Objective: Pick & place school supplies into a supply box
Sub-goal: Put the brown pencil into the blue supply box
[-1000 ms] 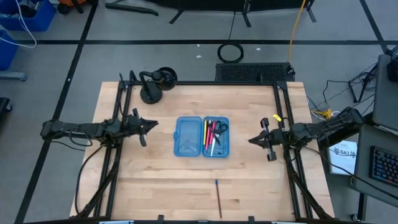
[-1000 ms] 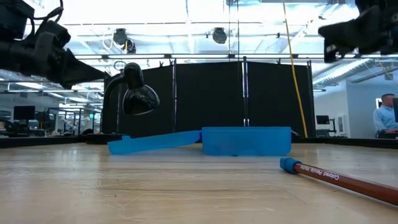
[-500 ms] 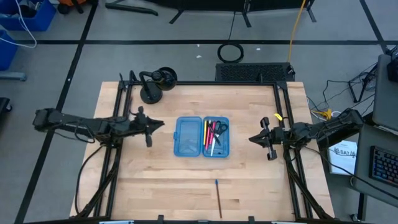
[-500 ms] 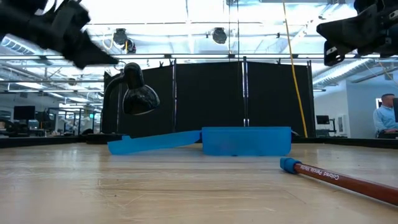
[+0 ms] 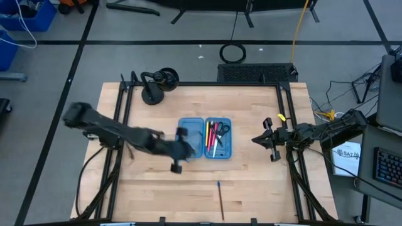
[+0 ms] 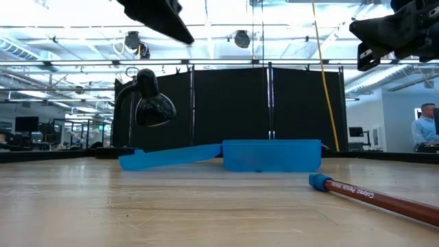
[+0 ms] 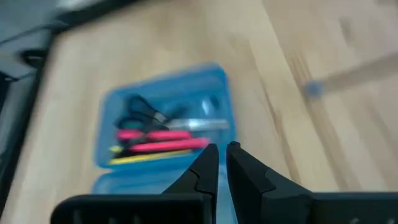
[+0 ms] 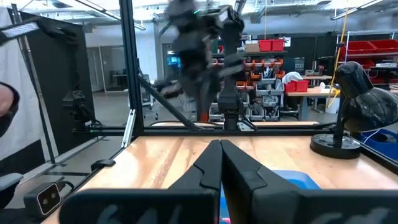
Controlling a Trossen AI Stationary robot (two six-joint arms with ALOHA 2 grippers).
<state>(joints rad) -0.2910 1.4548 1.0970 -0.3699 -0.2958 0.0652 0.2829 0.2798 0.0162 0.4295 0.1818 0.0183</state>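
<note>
The blue supply box [image 5: 190,139] lies open at the table's middle. Its left half is bare; its right half [image 5: 227,150] holds a yellow pencil [image 5: 208,134], pink markers [image 5: 213,135], black-handled scissors [image 5: 223,129] and pens. A brown pencil with a blue end [image 5: 221,198] lies on the table near the front edge, also in the low view [image 6: 377,197]. My left gripper [image 5: 190,149], shut and empty, is above the box's left half; its wrist view [image 7: 222,160] looks down on the filled half [image 7: 214,78]. My right gripper [image 5: 254,140] [image 8: 221,149], shut and empty, waits to the box's right.
A black desk lamp [image 5: 157,85] stands at the far left corner. A black frame [image 5: 286,113] runs along the table's left, far and right sides. Bare wood lies between the box and the loose pencil.
My left gripper has swung fast from the table's left side toward the right and a little nearer, and now stands over the box's left half, with the arm stretched out and blurred. It stays shut. The box and the loose pencil have not moved.
</note>
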